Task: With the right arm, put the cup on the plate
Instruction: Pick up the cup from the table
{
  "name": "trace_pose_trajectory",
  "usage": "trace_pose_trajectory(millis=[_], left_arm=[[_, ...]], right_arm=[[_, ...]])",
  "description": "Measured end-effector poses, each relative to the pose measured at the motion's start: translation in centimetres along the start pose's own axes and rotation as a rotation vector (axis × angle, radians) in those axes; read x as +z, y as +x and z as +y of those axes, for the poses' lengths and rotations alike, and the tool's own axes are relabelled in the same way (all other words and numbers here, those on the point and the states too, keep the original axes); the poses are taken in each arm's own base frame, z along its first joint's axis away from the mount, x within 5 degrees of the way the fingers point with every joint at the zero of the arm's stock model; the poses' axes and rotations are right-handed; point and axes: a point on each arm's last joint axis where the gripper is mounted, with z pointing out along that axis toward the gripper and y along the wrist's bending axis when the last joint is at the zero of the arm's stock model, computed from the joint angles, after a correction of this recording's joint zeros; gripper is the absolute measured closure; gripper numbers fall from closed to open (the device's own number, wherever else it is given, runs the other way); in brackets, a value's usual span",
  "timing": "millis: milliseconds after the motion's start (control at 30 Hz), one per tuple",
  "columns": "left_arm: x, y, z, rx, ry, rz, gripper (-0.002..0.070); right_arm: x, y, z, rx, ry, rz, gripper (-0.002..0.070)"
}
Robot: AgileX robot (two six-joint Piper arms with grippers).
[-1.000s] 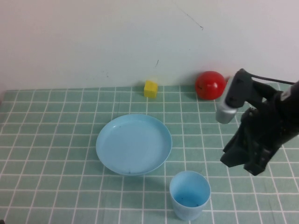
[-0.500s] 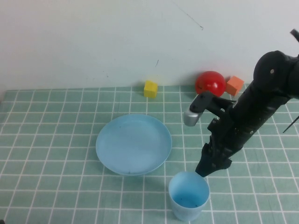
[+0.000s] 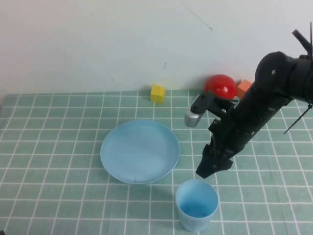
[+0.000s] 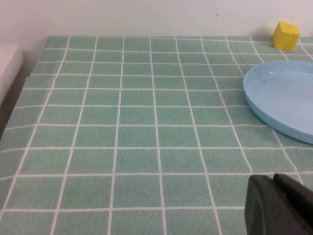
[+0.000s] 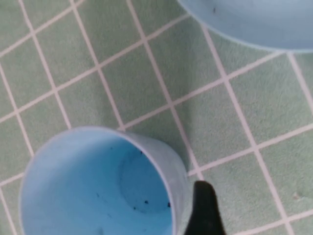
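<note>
Against the far wall sit 3 things of no use to me here: a yellow cube (image 3: 157, 93), a red ball (image 3: 221, 86) and, just beside the ball, an orange cube (image 3: 244, 88) partly hidden behind my right arm (image 3: 264, 105). All 3 lie well apart from the cup (image 3: 196, 204) and nothing stands between the cup and the plate (image 3: 140, 151), only bare cloth. The surface is a green checked tablecloth (image 3: 58, 147) with white grid lines, flat and running up to a plain pale wall (image 3: 98, 39) with a few faint marks. My right gripper (image 3: 206, 170) hangs tip-down just above the far rim of the cup, on the side away from the plate; in my right wrist view 1 dark fingertip (image 5: 204, 208) shows just outside the cup's (image 5: 100, 188) wall, and I cannot tell whether my fingers are spread or closed. The cup stands upright and open near the table's front edge, near the plate's (image 5: 254, 22) rim but not touching it. My left gripper (image 4: 279, 204) shows only in my left wrist view, raised near the table's front left corner, well away from the plate (image 4: 281, 100), its dark fingers pressed together on nothing.
</note>
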Motion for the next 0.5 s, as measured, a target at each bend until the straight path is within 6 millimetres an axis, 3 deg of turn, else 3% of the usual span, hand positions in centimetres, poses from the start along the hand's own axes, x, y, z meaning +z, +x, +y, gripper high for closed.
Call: trace_pose_trajectory(millis=[300,500], left_arm=[[0.0,0.0,0.0,0.0,0.0,0.0,0.0678],[0.0,0.0,0.0,0.0,0.0,0.0,0.0678]], right_arm=[[-4.5,-3.0,0.6,-0.096,-0.03,-0.004,0.0207],[-4.7,-3.1,0.7,-0.115,-0.014,0.028,0.0207]])
